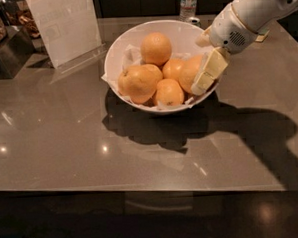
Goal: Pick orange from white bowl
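Five oranges (156,48) are counted in one white bowl (184,30): one is seen right against the single gripper (201,73), which is placed at the bowl's rim, and four are found farther from it. One bottle (188,1) is seen just behind it.
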Tool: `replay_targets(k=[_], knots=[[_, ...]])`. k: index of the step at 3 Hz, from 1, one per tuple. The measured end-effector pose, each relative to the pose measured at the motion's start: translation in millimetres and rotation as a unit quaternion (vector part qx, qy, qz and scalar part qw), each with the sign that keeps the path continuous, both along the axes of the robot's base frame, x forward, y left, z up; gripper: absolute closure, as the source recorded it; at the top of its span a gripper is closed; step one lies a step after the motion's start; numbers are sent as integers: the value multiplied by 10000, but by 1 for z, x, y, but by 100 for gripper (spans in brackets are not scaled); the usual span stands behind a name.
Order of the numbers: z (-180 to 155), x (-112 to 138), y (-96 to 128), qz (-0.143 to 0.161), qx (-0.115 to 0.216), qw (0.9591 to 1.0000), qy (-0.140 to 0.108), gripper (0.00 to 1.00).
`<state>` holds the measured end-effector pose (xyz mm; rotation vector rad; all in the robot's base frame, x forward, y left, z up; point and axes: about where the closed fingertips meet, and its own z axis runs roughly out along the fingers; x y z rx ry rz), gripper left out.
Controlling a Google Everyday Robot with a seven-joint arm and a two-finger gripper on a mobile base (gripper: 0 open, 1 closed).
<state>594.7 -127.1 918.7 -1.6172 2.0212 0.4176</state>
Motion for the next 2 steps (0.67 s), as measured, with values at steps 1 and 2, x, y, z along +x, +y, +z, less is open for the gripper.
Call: replay_targets(k=[1, 2], knots=[[-13, 3, -2, -105, 46, 9998, 147, 0], [-29, 3, -4, -182, 92, 9992, 332, 0]])
